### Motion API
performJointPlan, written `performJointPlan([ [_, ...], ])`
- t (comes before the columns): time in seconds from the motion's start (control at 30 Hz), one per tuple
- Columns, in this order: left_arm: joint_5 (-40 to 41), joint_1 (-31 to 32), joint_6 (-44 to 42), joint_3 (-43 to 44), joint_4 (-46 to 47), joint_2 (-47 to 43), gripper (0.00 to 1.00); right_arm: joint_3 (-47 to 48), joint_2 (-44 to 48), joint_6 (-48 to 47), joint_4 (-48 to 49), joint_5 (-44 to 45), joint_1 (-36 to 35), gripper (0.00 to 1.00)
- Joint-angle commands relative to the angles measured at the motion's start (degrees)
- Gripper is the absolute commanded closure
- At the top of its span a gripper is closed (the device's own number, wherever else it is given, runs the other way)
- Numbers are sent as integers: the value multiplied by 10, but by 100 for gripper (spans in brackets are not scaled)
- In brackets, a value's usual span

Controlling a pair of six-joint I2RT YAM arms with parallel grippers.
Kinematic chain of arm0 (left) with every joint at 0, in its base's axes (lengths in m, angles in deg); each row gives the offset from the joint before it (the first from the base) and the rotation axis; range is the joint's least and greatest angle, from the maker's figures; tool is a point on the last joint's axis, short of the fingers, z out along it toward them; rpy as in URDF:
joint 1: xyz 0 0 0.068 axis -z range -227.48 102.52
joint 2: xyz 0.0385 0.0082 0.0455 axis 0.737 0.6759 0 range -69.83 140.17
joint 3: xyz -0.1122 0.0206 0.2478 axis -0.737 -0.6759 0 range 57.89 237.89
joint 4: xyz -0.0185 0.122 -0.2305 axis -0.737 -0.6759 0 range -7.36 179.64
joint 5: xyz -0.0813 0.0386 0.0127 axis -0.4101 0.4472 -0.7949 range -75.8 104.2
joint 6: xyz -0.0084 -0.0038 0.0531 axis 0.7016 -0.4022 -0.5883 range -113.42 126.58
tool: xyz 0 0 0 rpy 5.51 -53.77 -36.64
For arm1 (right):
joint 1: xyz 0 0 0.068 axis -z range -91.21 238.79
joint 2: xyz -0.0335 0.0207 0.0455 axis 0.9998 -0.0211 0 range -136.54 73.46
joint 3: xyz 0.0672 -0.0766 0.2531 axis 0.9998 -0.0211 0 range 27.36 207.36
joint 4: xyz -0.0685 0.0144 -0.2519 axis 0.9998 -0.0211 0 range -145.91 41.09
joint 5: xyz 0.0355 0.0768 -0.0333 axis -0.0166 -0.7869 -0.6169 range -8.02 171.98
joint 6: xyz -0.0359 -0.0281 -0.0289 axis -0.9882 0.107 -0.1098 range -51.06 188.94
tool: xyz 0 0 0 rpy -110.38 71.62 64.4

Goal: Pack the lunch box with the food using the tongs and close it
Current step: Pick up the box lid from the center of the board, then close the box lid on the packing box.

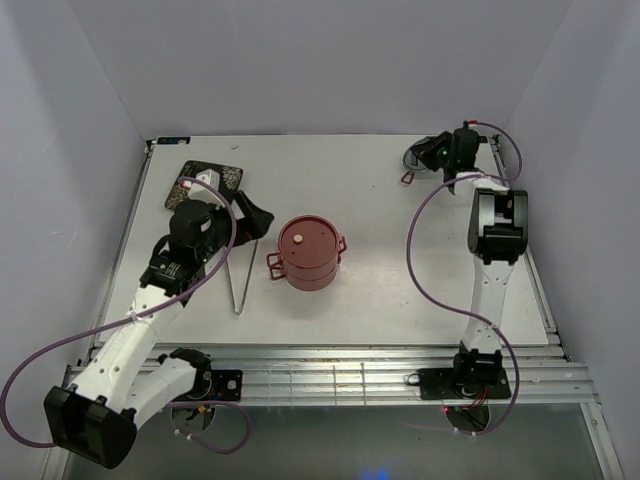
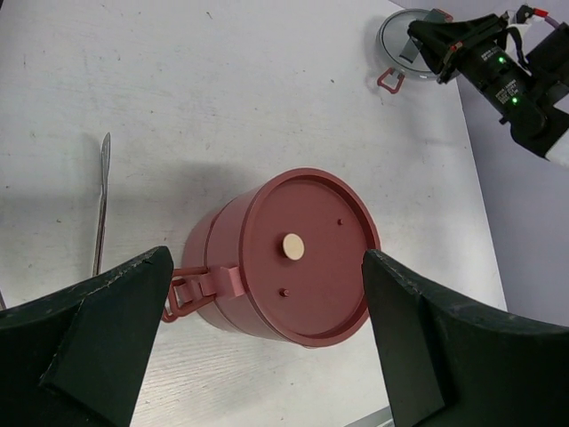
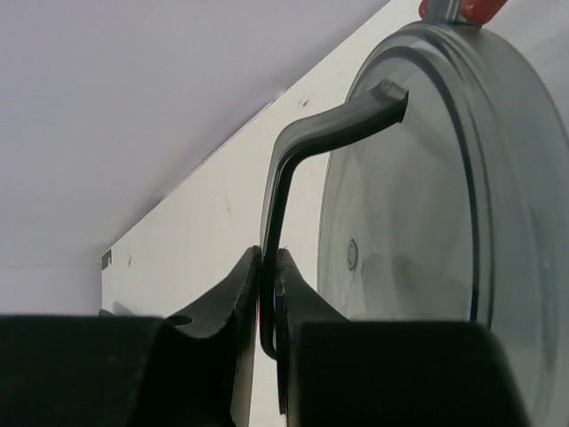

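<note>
- Clamping together on the dark bent handle (image 3: 298,151) of the grey metal top lid (image 3: 444,231), the right gripper (image 3: 267,285) presses both fingers flat against the strap, one on each side.
- From above, that lid (image 1: 414,158) is at the far right of the table (image 1: 390,295), at about 1 o'clock from the lunch box (image 1: 308,255) and well apart from it. Whether it rests on the table or is lifted, I cannot tell.
- A red clasp (image 1: 408,178) sticks out of the lid's rim toward 7 o'clock.
- The left gripper (image 1: 258,218) has its fingers spread wide and holds nothing. It hovers near the lunch box, at about 10 o'clock from it.
- In the left wrist view the lunch box sits between the two fingers and touches neither.
- Both red bowls are stacked, with a flat red disc on top and a pale round spot (image 2: 293,246) at its middle.
- The tongs (image 1: 238,285) lie on the table just beside the lunch box at 9 o'clock, untouched, with the joined end toward 6 o'clock.
- A patterned plate (image 1: 205,180) lies at 10 o'clock, beyond the left gripper.
</note>
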Motion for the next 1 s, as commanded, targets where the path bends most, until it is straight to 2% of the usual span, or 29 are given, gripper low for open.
performJointPlan([
  [0.0,-8,0,2,3,8,-25,2,-82,136,-22,37,6,-29,92],
  [0.07,-4,0,-5,19,1,-27,2,-142,190,-17,77,11,-48,92],
  [0.1,-1,0,-10,28,-6,-25,2,-173,248,-10,90,17,-56,92],
  [0.23,12,0,-22,71,-45,-24,2,-360,398,22,162,55,-119,92],
  [0.3,18,-1,-28,96,-60,-33,2,-406,481,27,183,102,-152,92],
  [0.33,20,-1,-30,103,-75,-37,2,-434,508,20,176,124,-194,92],
  [0.4,28,-1,-33,113,-89,-57,2,-460,575,10,164,207,-243,92],
  [0.43,28,-1,-34,111,-98,-64,2,-473,593,8,165,234,-293,92],
  [0.5,49,-1,-36,103,-110,-81,2,-512,633,14,184,290,-338,92],
  [0.53,47,-1,-36,100,-119,-87,2,-524,643,20,192,308,-380,92],
  [0.63,38,-2,-34,81,-133,-102,2,-578,664,32,243,371,-459,92],
  [0.73,13,-2,-32,71,-148,-117,2,-593,653,22,278,428,-528,92],
  [0.83,20,-2,-36,76,-169,-136,2,-569,616,6,295,451,-566,91],
  [0.97,28,-2,-44,92,-195,-158,2,-568,572,13,351,447,-583,90],
])
